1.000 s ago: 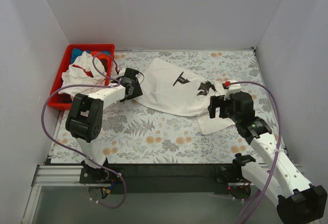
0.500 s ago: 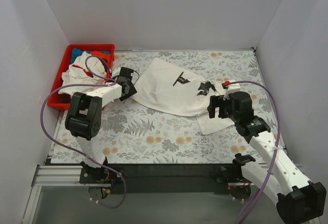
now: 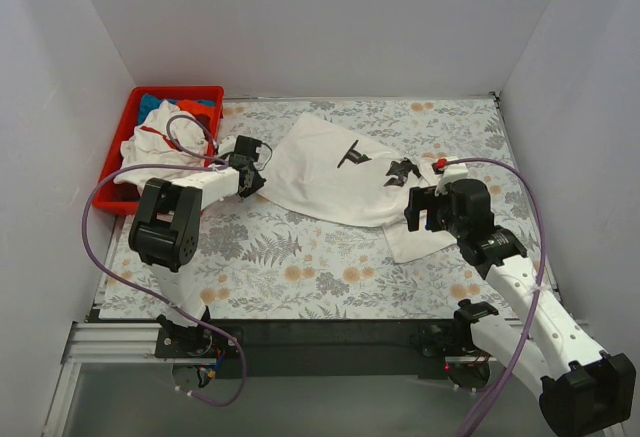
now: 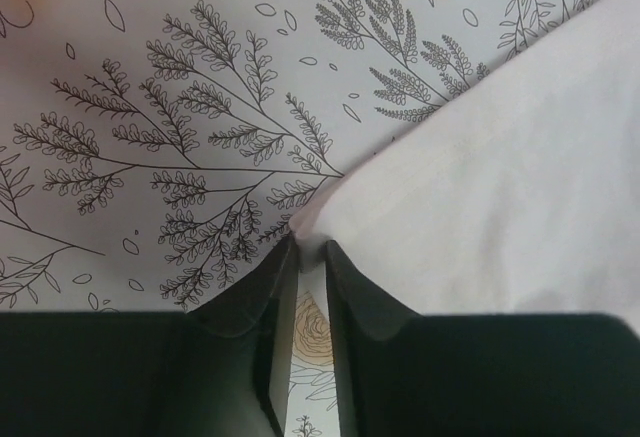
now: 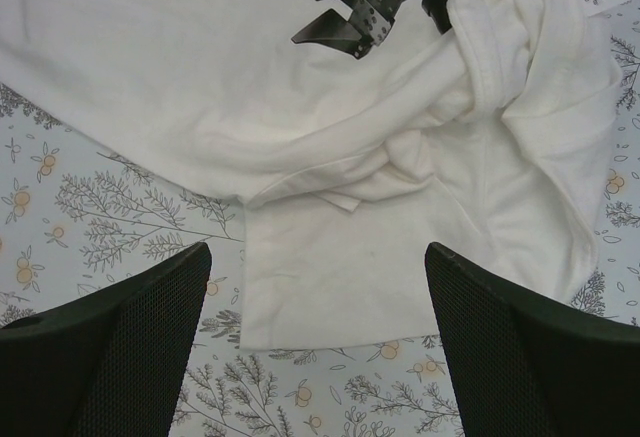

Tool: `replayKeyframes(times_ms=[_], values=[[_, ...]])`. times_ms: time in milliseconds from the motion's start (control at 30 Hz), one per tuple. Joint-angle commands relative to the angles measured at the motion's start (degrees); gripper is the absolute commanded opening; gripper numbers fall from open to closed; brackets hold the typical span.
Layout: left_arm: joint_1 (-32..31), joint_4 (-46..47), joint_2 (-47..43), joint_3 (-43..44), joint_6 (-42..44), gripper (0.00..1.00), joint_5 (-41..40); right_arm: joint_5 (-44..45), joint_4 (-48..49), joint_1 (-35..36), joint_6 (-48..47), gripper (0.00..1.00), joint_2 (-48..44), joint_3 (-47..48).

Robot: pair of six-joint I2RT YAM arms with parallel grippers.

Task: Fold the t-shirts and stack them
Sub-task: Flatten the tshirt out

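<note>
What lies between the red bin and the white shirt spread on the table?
In the top view, the left gripper and a strip of floral cover lie between bin and shirt, its tips at the shirt's corner.

The top external camera looks down from the near side over the whole floral-patterned table covering (image 3: 300,257), the left wrist camera sits close over a corner of the large white cloth t-shirt with black printed patches (image 3: 330,172), and the right wrist camera overlooks that shirt's opposite end from higher.

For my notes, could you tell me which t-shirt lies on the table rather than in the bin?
The large white t-shirt with black patches; the other shirts sit heaped in the red bin.
</note>
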Motion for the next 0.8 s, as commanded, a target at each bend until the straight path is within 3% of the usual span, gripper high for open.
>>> replayKeyframes(times_ms=[0,67,133,500,600,700,767], values=[[0.3,-0.5,-1.1,-2.2,-0.8,0.15,-1.9,0.7,2.5,0.0,-0.1,0.94,0.3,-1.3],[0.4,-0.7,-2.4,-2.9,-0.8,0.04,-2.3,1.1,2.7,0.0,0.2,0.94,0.5,-1.6],[0.3,-1.2,-4.4,-4.0,-1.5,0.0,-2.3,2.3,2.8,0.0,1.1,0.94,0.8,-1.8],[0.8,-6.8,-15.7,-8.8,0.7,0.0,-4.2,11.8,1.7,-3.1,8.0,0.87,8.5,-1.9],[1.5,-8.1,-20.1,-10.2,2.2,0.0,-5.3,9.8,1.4,-6.7,9.6,0.83,11.4,-1.5],[2.2,-7.6,-24.4,-12.2,3.7,0.0,-6.7,5.1,1.4,-12.0,11.8,0.7,14.0,-1.9],[2.2,-6.2,-25.9,-13.7,4.1,0.0,-7.5,3.7,1.4,-14.9,13.2,0.68,15.4,-2.8]])
